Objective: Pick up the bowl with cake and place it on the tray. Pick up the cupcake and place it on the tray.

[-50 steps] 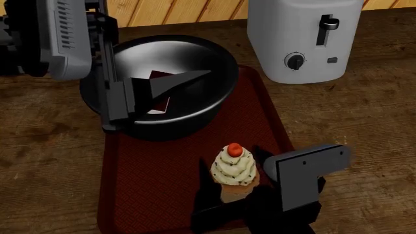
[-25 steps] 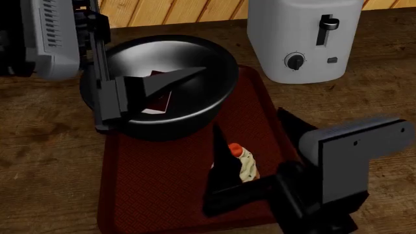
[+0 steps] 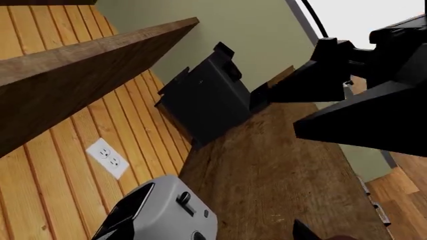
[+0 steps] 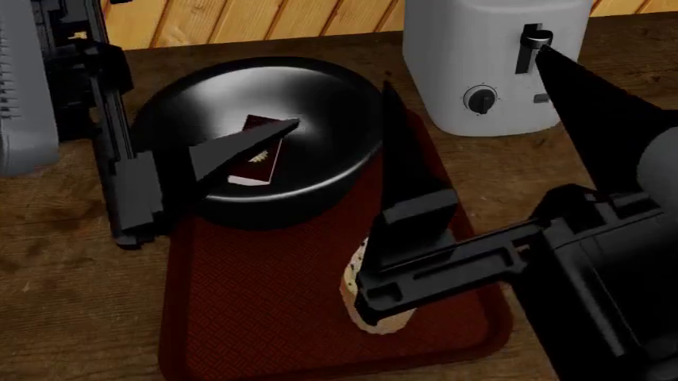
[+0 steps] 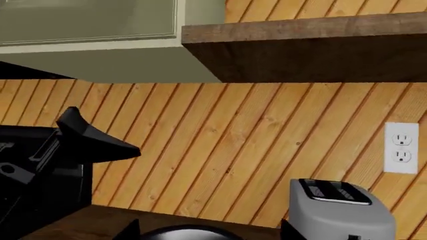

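On tray (image 4: 244, 317): bowl (image 4: 265, 143) holding cake (image 4: 257, 161), cupcake (image 4: 371, 305) | both jaws open, empty

My rig's body: matte black metal and pale grey shells.

My left gripper (image 4: 202, 171) has long, tapered black wedge fingers on a black slide rail, behind them a light grey ribbed housing (image 4: 24, 87). My right gripper (image 4: 498, 151) shows the same pointed black fingers, a blocky black crossbar, and a rounded grey casing at the wrist.

Cupcake (image 4: 366, 313) mostly hidden behind right tool (image 4: 477, 111).
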